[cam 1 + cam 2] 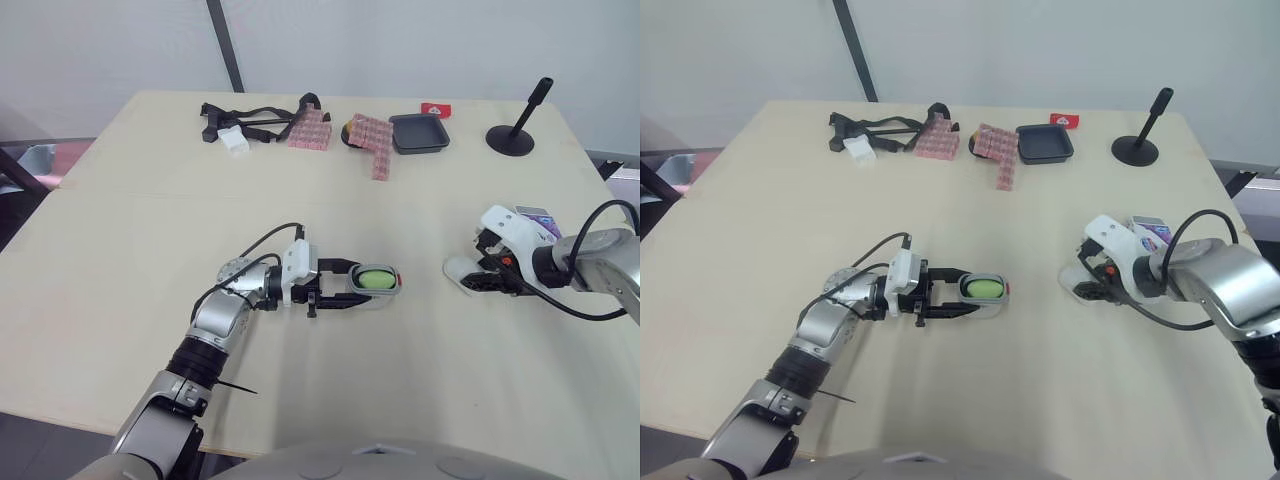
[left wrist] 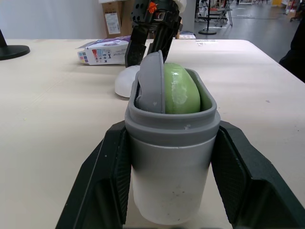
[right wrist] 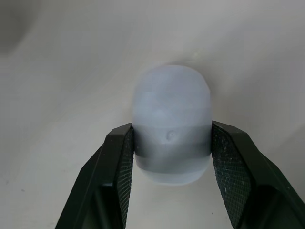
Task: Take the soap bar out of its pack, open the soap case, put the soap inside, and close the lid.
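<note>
— Green soap (image 2: 181, 90) is sitting in the soap case (image 2: 171, 157), and the left gripper (image 1: 372, 287) has its jaws clamped on the case's two sides, a little above the table (image 1: 130, 260). What would worry you from here?

— That grey insert (image 2: 151, 83). It stands on edge beside the bar, and both rise above the rim. If the lid comes down on that, I'd guess it won't seat, or it'll skid off to one side.

— Where's the lid (image 3: 171, 95)?

— Off to the robot's right, well apart from the case, resting on the tabletop. The right gripper (image 3: 171, 131) has its jaws pinched on the lid's sides. It looks like a smooth dome, so it could squirt out of the grip on the way over. And the case is only held by its sides, so a hard push from above might tip it or shove it down.

— Count things for me.

— One soap, one case, one lid, one insert, two grippers. One soap pack (image 1: 535, 214) lies just beyond the right gripper. At the far edge there's one bundle of black straps (image 1: 255, 118), one black tray (image 1: 419, 132), one black stand (image 1: 515, 135) and one small red thing (image 1: 436, 108). The pink packets (image 1: 310, 130) are in two clumps, and I can't tell how many pieces.
</note>
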